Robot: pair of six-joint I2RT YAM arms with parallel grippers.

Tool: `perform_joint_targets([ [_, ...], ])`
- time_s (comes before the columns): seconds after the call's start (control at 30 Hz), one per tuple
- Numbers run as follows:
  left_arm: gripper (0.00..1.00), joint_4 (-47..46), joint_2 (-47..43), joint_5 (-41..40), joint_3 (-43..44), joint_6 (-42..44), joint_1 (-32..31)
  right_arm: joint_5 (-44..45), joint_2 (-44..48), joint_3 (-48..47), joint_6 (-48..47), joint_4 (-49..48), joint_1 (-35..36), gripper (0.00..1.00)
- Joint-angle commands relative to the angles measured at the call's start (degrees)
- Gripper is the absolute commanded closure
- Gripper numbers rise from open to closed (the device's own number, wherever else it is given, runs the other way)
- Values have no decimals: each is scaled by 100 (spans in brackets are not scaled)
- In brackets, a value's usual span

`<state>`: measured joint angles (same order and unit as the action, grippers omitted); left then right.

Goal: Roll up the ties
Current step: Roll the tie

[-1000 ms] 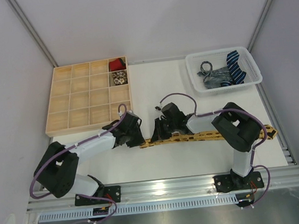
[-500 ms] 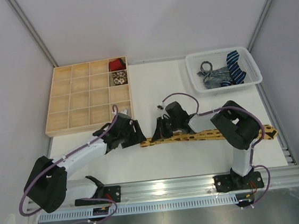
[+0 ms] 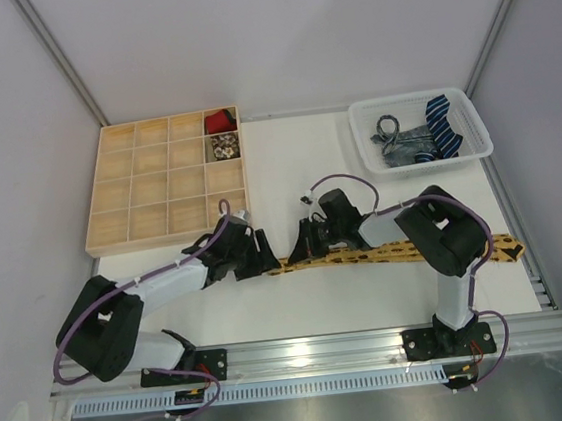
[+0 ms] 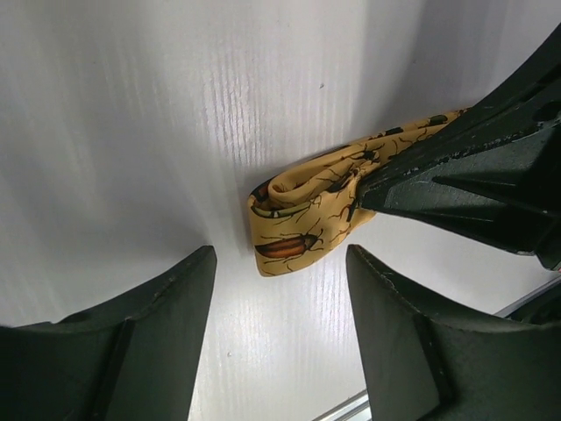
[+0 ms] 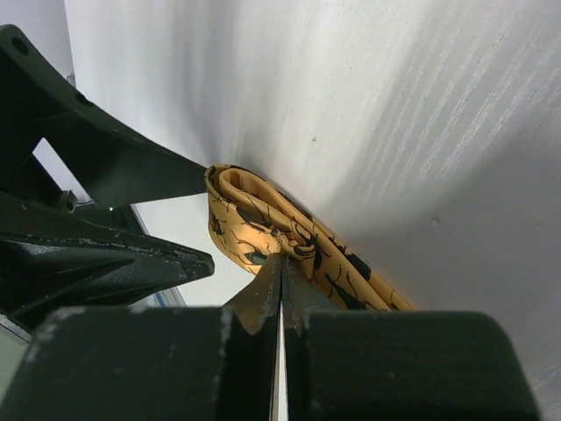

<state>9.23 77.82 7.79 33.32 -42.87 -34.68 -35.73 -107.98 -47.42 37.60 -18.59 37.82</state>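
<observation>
The mustard-yellow tie (image 3: 406,252) lies flat across the tabletop (image 3: 306,158), running from the right edge toward the centre. Its left end is folded back on itself into a small loop. The right gripper (image 5: 281,263) has its fingers pressed together on this folded end, pinching the doubled fabric just behind the loop. The left gripper (image 4: 280,259) is spread, with one finger on each side of the loop's tip; whether either finger touches the fabric cannot be confirmed from the wrist view. The navy striped tie (image 3: 442,118) and the grey tie (image 3: 402,147) lie in the white basket (image 3: 361,112) at the far right. A red roll (image 3: 218,123) and a pale patterned roll (image 3: 222,147) occupy the two farthest compartments in the right column of the wooden tray (image 3: 139,200).
</observation>
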Motion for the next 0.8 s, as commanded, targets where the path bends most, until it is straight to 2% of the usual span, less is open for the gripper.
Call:
perform_joint_targets([
  [0.0,33,-475,110,153,-45,104,75,303,-258,224,-289,365,-135,100],
  [0.6,44,-906,708,249,-282,7,128,259,-346,215,-289,294,-188,100],
  [0.77,52,-862,708,232,-309,-2,128,294,-320,198,-298,330,-179,100],
])
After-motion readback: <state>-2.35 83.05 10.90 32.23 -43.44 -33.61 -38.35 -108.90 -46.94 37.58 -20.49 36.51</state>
